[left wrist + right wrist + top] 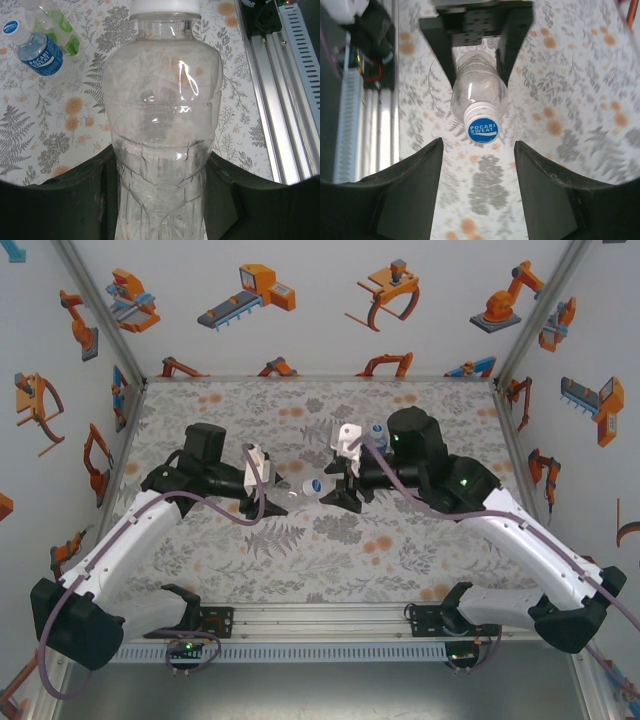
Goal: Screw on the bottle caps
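- The left gripper [161, 160] is clamped on the lower body of the clear bottle [162, 100], one black finger pressing each side.
- The bottle lies sideways in that grip, its neck pointing away from the left fingers and toward the right gripper [477, 147].
- A white cap [482, 128] with blue print sits on the bottle's neck. Whether it is fully screwed down is hard to judge from these angles.
- The right gripper's jaws stand apart and hold nothing. The cap is just ahead of them, in line with the gap and touching neither finger.
- Beyond the left gripper, off to one side of the held bottle, the blue-label bottle [39, 52] and the green-tinted bottle [60, 25] stand side by side on the flowered table [60, 140].
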You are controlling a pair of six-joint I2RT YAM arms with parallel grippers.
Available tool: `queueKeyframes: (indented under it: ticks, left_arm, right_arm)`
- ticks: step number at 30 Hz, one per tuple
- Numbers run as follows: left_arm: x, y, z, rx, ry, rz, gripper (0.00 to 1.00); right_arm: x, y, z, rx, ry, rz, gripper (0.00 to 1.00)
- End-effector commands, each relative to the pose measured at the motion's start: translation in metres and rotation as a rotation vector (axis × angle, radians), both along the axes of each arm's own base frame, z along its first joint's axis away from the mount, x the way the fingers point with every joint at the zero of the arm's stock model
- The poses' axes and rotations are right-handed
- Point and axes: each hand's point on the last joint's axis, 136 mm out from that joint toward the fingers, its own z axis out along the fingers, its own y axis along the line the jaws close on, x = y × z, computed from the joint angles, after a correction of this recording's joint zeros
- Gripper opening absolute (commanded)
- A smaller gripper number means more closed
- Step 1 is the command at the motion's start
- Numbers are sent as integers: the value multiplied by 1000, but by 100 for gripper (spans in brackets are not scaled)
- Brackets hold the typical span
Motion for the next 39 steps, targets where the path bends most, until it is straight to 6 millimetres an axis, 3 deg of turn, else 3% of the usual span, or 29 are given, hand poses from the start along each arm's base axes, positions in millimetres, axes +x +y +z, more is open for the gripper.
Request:
queueKeyframes:
  ticks: [1,10,22,25,28,34,37,39]
  left_arm:
    - [-11,-2,13,-43,-27,-62,0]
    - [-12,-2,14,-46,-25,-70,0]
    - [-14,-1,17,-51,-32,-74,0]
    - [-14,-1,17,-51,-31,-73,0]
    - [-14,-1,17,-51,-32,-73,0]
    - [-12,-1,17,-43,-35,-61,0]
    - [-9,-1,16,-34,-34,-48,0]
    - [-8,-1,15,-32,-29,-47,0]
  right_arm:
    - [-20,2,6,-17,-258,237,56]
    - [-20,17,7,4,-228,311,50]
    - [-11,22,-9,-44,-192,296,44]
    - [-10,22,-9,-47,-195,291,39]
    - [-9,22,-9,-45,-170,276,27]
    - [8,25,-7,0,127,45,0]
    - [37,20,-6,97,383,-246,0]
    - [42,18,-8,162,552,-345,0]
